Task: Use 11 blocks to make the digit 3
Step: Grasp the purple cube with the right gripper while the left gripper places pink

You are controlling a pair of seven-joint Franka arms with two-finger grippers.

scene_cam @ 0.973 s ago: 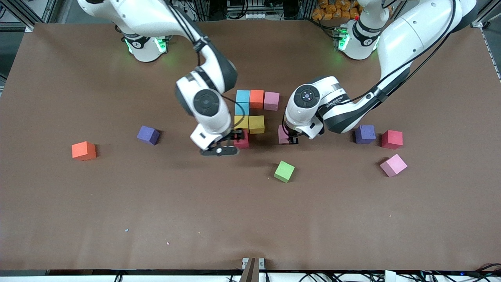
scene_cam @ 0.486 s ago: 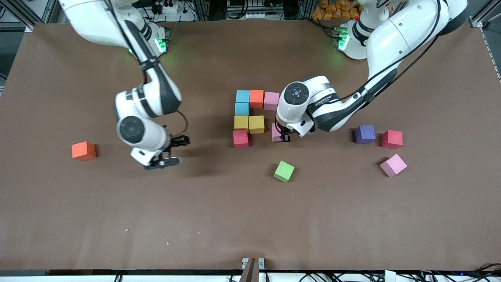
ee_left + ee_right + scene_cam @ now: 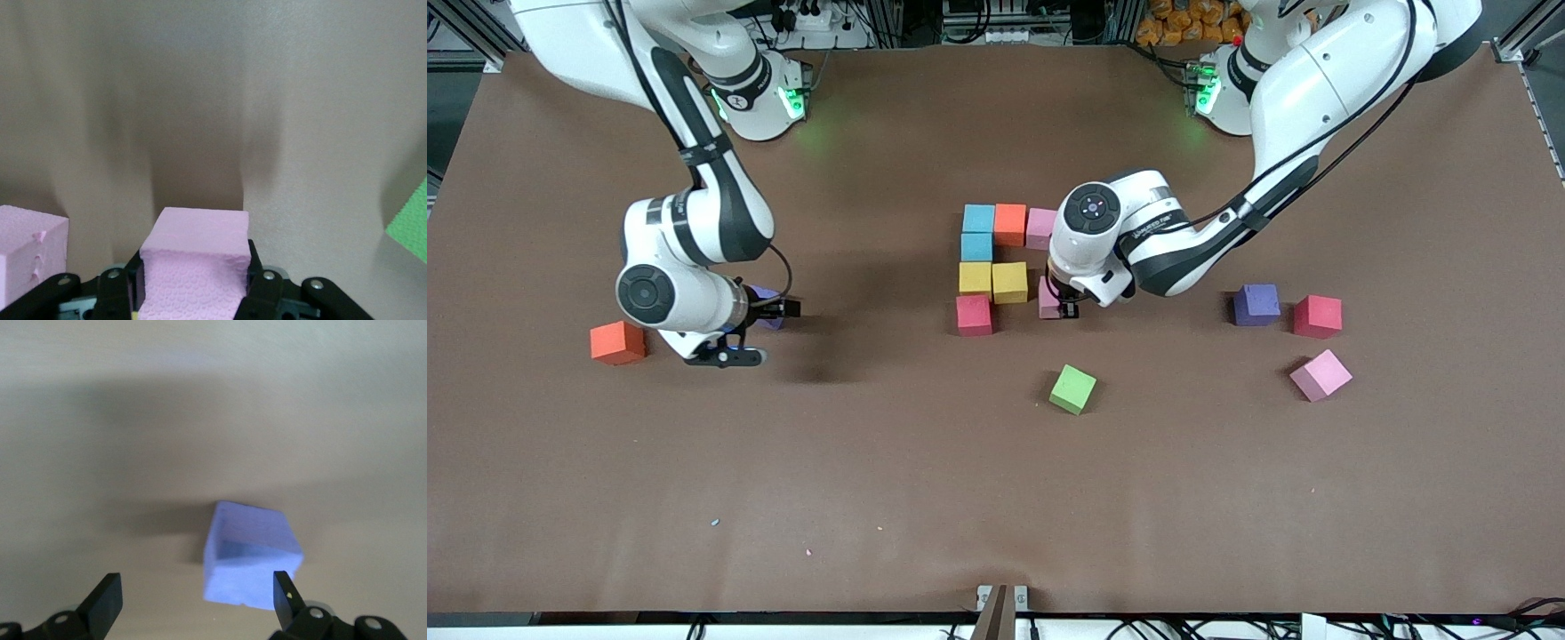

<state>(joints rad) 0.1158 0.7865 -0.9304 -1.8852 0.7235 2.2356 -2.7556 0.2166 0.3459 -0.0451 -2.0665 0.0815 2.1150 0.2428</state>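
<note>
Two grippers, left gripper [image 3: 193, 293] pinching pebbly pink foam cube [image 3: 195, 263], right gripper [image 3: 197, 600] spread, seemingly over purple cube [image 3: 250, 563]

1. Left arm [image 3: 1280, 80]: reaches from its base at 1 o'clock of the front view down toward the centre, elbow bent, wrist turned downward.
2. Left gripper [image 3: 1064, 307]: low at the table, just 3 o'clock of centre; fingers [image 3: 263, 290] clamped on a pink block [image 3: 195, 263].
3. Right arm [image 3: 694, 160]: extends from its base at 11 o'clock toward 9 o'clock.
4. Right gripper [image 3: 758, 332]: spread wide, fingers [image 3: 105, 603] still above a purple block [image 3: 250, 563] without touching it.
</note>
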